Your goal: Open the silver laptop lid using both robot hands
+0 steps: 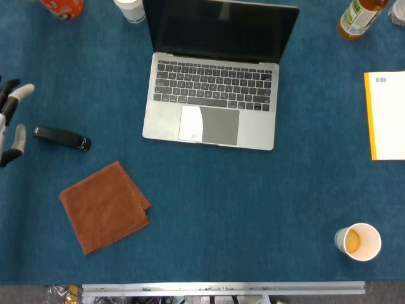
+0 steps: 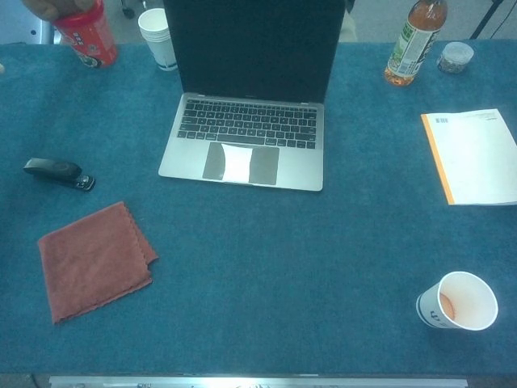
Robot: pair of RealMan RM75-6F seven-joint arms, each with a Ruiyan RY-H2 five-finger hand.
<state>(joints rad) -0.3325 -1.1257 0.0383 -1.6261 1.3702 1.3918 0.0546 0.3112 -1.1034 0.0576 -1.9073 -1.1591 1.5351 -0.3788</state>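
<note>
The silver laptop (image 1: 211, 101) (image 2: 246, 141) stands on the blue table with its lid up and its dark screen (image 1: 221, 28) (image 2: 252, 48) facing me. Keyboard and trackpad are uncovered. In the head view only the fingertips of my left hand (image 1: 9, 120) show at the far left edge, spread apart and holding nothing, well left of the laptop. The chest view shows no hand. My right hand is out of both views.
A black stapler (image 1: 61, 138) (image 2: 59, 173) lies left of the laptop, a brown cloth (image 1: 105, 206) (image 2: 95, 259) below it. A paper cup (image 1: 358, 241) (image 2: 457, 301) stands front right, a notepad (image 1: 386, 114) (image 2: 472, 155) at right, a bottle (image 1: 357, 18) (image 2: 414, 40) and cups at the back.
</note>
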